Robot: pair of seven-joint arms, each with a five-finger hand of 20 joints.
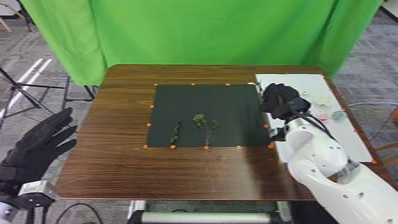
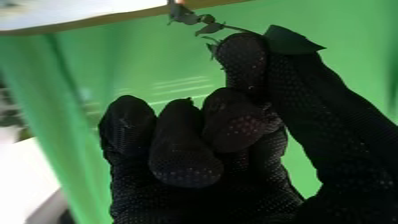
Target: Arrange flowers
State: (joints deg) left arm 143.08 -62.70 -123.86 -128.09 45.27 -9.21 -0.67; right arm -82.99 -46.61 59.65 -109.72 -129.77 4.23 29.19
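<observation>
Black-gloved, my right hand (image 1: 282,97) pinches a leafy green sprig (image 2: 210,28) toward the desk's (image 1: 107,175) far right corner.

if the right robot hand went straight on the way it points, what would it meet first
Likely the hanging green cloth, beyond the brown wooden table. How high the right robot hand is over the white rectangular sheet is unclear; it might brush that first.

Two green sprigs (image 1: 200,120) are laid out on the near half of the dark mat (image 1: 191,100). A white sheet (image 1: 351,145) bearing pale flowers (image 1: 323,102) is placed right of the mat. The right hand (image 1: 282,96) is held near the mat's far right corner, the left hand (image 1: 40,140) well left of it.
</observation>
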